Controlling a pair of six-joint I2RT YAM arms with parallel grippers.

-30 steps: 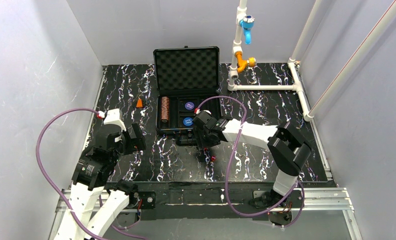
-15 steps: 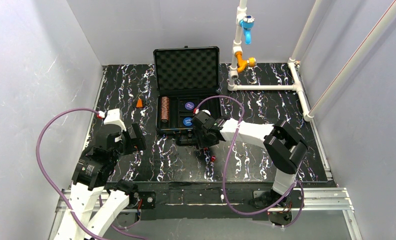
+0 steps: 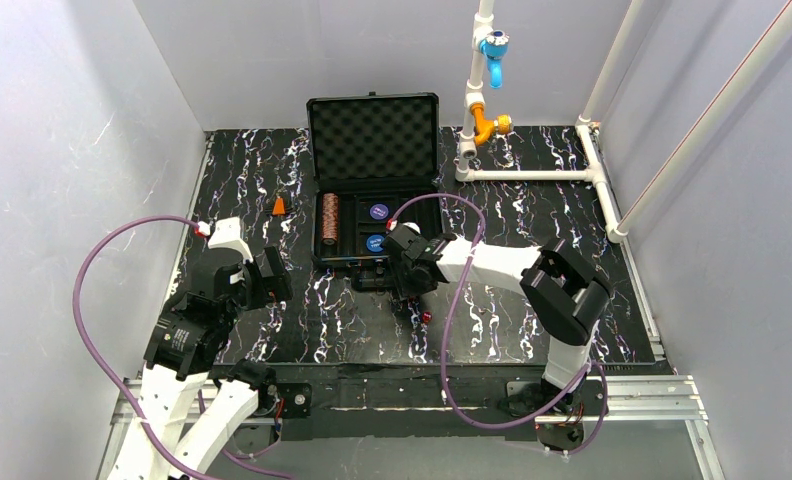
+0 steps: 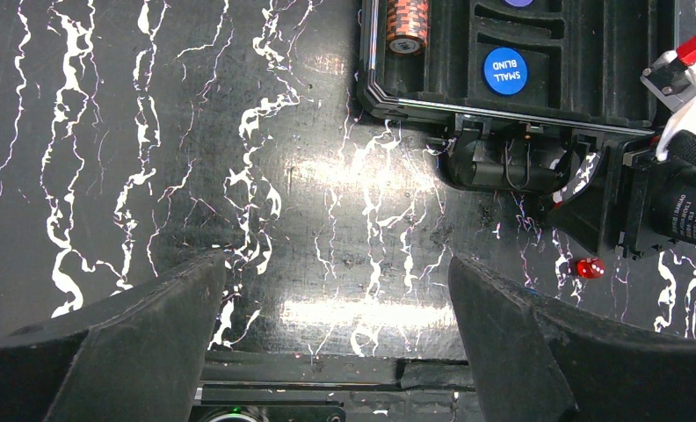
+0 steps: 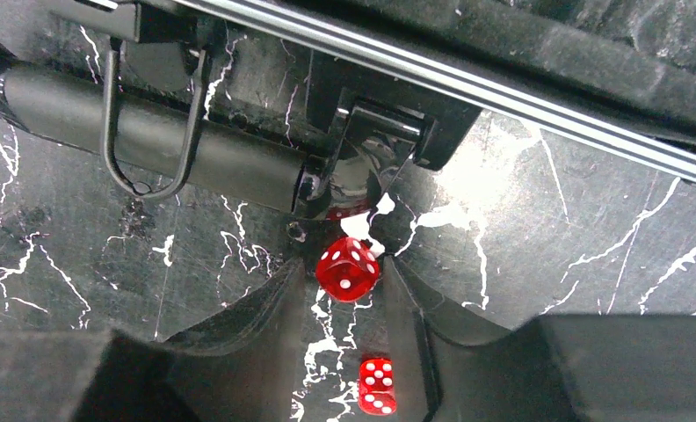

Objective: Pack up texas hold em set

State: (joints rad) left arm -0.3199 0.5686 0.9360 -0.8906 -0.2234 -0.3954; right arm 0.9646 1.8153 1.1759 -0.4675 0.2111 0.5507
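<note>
While close to briefcase (image 5: 590,53) latch, red die (image 5: 348,271) pinched in R end effector (image 5: 344,264) tips, 2nd die (image 5: 377,385) loose nearby.

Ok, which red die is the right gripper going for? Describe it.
Find the black briefcase's front edge with its carry handle. Just in front of the latch beside that handle, a red die sits between the right gripper's fingertips. It is tilted, while the other die lies flat farther from the case.
</note>
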